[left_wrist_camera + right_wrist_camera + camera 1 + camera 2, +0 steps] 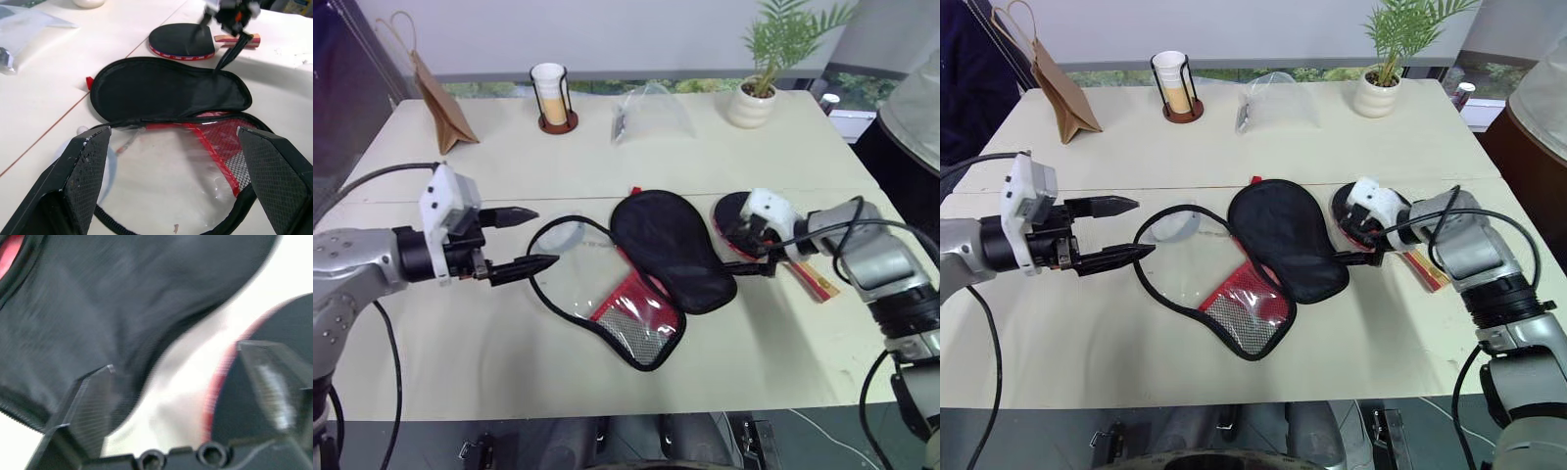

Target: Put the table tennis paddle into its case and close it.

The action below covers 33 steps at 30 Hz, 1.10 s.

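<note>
A pale table (460, 343) stands before a window, carrying a brown paper bag (445, 108), a cup in a wire holder (551, 95), a clear plastic bag (651, 113) and a potted plant (759, 83) along its far side. In the middle lies the case (1253, 264), unzipped and spread flat: its black-lined half rests toward the right, while the half with the clear window and red mesh pocket lies nearer the front edge. The table tennis paddle (182, 40) lies on the table just beside the case's black half, outside it, black face up with the red edge showing and the wooden handle pointing away from the case. The right gripper (753, 250) hangs over the paddle with its fingers spread apart, holding nothing. The left gripper (1114, 231) hovers at the case's left side, jaws wide and empty, pointing toward the clear-window half.
</note>
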Available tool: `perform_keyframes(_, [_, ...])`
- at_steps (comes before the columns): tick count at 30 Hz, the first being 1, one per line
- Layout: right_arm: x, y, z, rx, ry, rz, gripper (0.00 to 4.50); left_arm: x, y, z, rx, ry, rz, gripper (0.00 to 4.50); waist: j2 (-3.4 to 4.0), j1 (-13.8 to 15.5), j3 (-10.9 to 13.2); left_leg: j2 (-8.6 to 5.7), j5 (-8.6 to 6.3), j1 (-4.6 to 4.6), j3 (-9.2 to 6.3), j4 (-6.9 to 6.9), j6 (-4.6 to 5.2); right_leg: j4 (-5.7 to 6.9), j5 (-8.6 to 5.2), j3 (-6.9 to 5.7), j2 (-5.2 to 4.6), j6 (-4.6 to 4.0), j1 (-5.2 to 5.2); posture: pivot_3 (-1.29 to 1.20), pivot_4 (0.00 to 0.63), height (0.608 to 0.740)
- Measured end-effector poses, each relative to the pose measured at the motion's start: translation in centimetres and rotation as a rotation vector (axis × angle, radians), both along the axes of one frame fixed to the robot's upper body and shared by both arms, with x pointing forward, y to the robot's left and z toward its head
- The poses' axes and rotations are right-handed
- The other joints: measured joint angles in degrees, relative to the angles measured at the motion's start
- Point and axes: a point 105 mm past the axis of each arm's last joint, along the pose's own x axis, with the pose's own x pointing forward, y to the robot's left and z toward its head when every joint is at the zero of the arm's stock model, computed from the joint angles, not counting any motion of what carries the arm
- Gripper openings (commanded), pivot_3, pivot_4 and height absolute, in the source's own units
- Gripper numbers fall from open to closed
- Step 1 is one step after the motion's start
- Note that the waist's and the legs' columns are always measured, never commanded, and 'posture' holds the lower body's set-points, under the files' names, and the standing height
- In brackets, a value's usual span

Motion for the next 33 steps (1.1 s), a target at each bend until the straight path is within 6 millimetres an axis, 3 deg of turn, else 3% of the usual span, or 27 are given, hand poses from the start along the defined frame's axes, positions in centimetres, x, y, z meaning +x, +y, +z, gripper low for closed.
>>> perform_keyframes(3, [-0.8, -3.4, 1.6, -0.040, -0.053, -0.117, 4.44, 0.1, -0.1, 0.0, -0.004, -0.003, -0.008, 4.28, 0.01, 0.42, 0.01, -0.01, 0.00, -0.15, 0.00, 0.00, 0.00, -0.03, 0.00, 0.00, -0.01, -0.01, -0.12, 0.00, 0.150, 0.734])
perform_keyframes(6, [-2.3, -6.4, 1.3, -0.082, -0.041, -0.237, 4.44, 0.3, -0.3, 0.0, -0.008, 0.000, -0.026, 4.28, 0.01, 0.94, 0.00, 0.00, 0.00, -0.27, 0.00, 0.00, 0.01, 0.00, -0.01, 0.00, -0.01, -0.02, -0.27, 0.00, 0.150, 0.734])
perform_keyframes(12, [-3.6, -8.6, -0.8, -0.096, 0.014, -0.382, 4.44, 0.7, -0.7, -0.1, -0.007, -0.002, -0.061, 4.28, 0.04, 0.65, 0.00, 0.02, 0.01, -0.31, 0.05, 0.03, 0.02, 0.06, -0.01, 0.02, -0.02, -0.02, -0.36, 0.00, 0.150, 0.734])
perform_keyframes(19, [-4.0, -9.1, -2.6, -0.044, 0.080, -0.450, 4.44, 1.0, -1.0, 0.2, -0.017, 0.000, -0.092, 4.28, 0.04, 0.94, 0.01, 0.02, 0.03, -0.35, 0.06, 0.09, 0.05, 0.04, 0.00, 0.02, -0.02, -0.01, -0.34, 0.00, 0.150, 0.734])
perform_keyframes(26, [-3.9, -9.3, -3.5, 0.047, 0.140, -0.524, 1.08, 1.0, -1.1, 0.2, -0.016, 0.010, -0.113, 4.28, 0.03, 0.89, 0.00, 0.02, 0.05, -0.34, 0.06, 0.11, 0.08, 0.05, 0.00, 0.01, -0.01, 0.00, -0.33, 0.00, 0.150, 0.734])
perform_keyframes(27, [-3.9, -9.2, -3.4, 0.062, 0.146, -0.524, 0.80, 1.0, -1.0, 0.1, -0.016, 0.012, -0.112, 4.28, 0.03, 0.86, 0.00, 0.02, 0.05, -0.34, 0.06, 0.12, 0.08, 0.05, 0.00, 0.01, -0.01, 0.00, -0.33, 0.00, 0.150, 0.734])
perform_keyframes(33, [-3.7, -8.6, -2.5, 0.131, 0.164, -0.575, 0.80, 1.1, -1.0, 0.2, -0.011, 0.003, -0.117, 4.28, 0.06, 0.87, 0.02, 0.03, 0.04, -0.36, 0.06, 0.16, 0.06, 0.08, 0.00, 0.02, -0.01, 0.00, -0.35, 0.00, 0.150, 0.734])
